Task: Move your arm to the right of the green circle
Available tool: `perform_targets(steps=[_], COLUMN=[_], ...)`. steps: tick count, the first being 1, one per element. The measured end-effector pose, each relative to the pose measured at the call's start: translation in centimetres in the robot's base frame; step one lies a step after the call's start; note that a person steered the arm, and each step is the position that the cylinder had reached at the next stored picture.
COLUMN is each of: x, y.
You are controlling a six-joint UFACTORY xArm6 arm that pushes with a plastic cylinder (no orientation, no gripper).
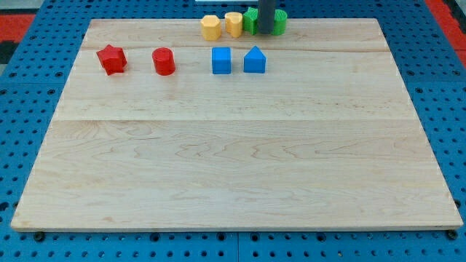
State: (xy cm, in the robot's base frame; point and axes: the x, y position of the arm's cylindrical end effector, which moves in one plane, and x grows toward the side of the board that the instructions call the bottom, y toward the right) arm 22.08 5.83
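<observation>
Wooden surface is lying on a blue pegboard; its near half, toward the view's bottom, is carrying nothing.

Landmark: the blue cube.

- Blue cube is sitting in the far part of the surface, a little left of centre.
- Blue house-shaped block is standing just beside the cube on the view's right, a narrow gap between them.
- Red cylinder is resting to the view's left of the cube, well apart from it.
- Red star is lying farther left again, beyond the cylinder.
- Past the cube, toward the view's top: two yellow blocks, a hexagon-like one and a rounder one, are sitting close together at the far edge.
- Further right along that edge, up and right of the cube: a green block, shape unclear, and the green circle.
- The dark rod is coming down between these two greens; my tip is touching or nearly touching both, on the circle's left.

No fingers on this rig, so nothing is being gripped.
</observation>
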Motion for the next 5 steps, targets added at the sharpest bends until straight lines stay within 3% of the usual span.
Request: perform_targets(steps=[2, 3, 4, 5], x=[2.8, 2.8, 1.0, -3.0], y=[1.4, 5.8, 10.0, 10.3])
